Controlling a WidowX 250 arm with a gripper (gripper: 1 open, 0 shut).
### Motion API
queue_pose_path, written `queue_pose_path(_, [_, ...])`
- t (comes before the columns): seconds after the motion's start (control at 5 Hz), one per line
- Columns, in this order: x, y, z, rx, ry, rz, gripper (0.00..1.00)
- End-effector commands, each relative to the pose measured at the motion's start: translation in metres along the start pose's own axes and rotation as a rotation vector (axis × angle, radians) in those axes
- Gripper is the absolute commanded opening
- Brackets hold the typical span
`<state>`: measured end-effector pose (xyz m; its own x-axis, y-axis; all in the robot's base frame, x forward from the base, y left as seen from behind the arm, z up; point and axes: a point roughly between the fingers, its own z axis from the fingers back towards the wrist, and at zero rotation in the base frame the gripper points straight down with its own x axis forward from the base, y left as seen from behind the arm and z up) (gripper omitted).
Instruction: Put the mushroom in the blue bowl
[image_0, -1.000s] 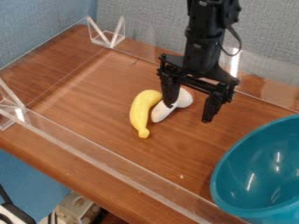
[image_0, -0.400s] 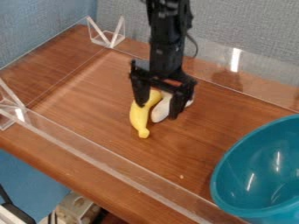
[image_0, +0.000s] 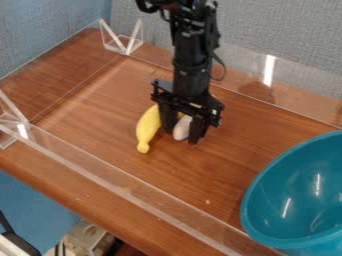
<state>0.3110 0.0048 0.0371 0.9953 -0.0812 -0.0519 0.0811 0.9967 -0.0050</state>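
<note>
The mushroom (image_0: 181, 130) lies on the wooden table, only its cream-white stem showing between my fingers. My gripper (image_0: 185, 131) points straight down onto it, and its black fingers have drawn in against the mushroom's sides. The cap is hidden behind the right finger. The blue bowl (image_0: 302, 196) sits at the lower right corner, well to the right of the gripper, with nothing visible inside.
A yellow banana (image_0: 146, 131) lies right against the gripper's left finger. A low clear plastic wall (image_0: 120, 188) rings the table, with clear triangular brackets at the back left (image_0: 123, 38) and at the left edge (image_0: 14, 124).
The gripper has moved left and down onto the mushroom, and its fingers have narrowed around it. The banana has been nudged to the left and turned slightly.
</note>
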Motion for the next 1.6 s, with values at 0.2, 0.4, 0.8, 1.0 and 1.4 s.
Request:
queue_pose_path(0.2, [-0.002,0.031,0.015,-0.019,-0.044,0.035,1.0])
queue_pose_path(0.4, [0.005,0.035,0.012,-0.03,-0.056,0.012,0.0])
queue_pose_path(0.8, [0.012,0.035,0.017,-0.045,-0.075,-0.027,0.0])
queue_pose_path(1.0, [0.013,0.039,0.028,-0.055,-0.091,0.01,0.0])
queue_pose_path(1.4, [0.016,0.044,0.035,-0.078,-0.116,0.01,0.0])
